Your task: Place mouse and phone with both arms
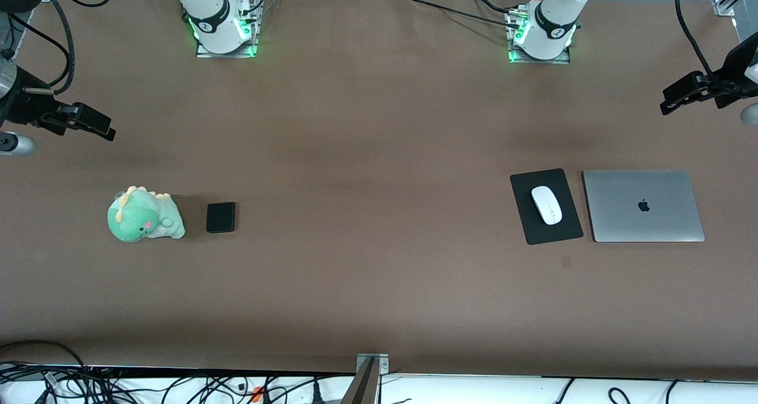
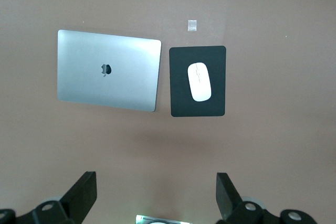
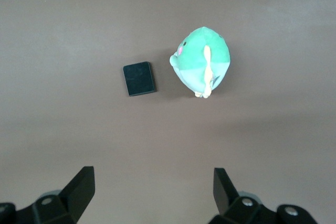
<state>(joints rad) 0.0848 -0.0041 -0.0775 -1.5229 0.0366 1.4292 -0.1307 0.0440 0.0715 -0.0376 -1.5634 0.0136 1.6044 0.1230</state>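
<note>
mouse and phone sit apart, both grippers wide

phone (image 1: 221, 217) lies flat beside a plush dinosaur (image 1: 144, 215); mouse (image 1: 546, 204) rests on a mouse pad (image 1: 533, 226) next to a laptop (image 1: 643, 205). left gripper (image 2: 156, 195) and right gripper (image 3: 152, 192) hang spread above. both likely light, slick; pinch the long sides.

The mouse (image 1: 546, 204) (image 2: 199, 81) is white, oval and glossy. It lies flat on the black pad (image 1: 545, 206) (image 2: 198, 81), toward the left arm's end of the desk (image 1: 379, 173).

The phone (image 1: 221, 217) (image 3: 139, 78) is a small matte black slab with rounded corners. It lies flat on the desk toward the right arm's end.
</note>
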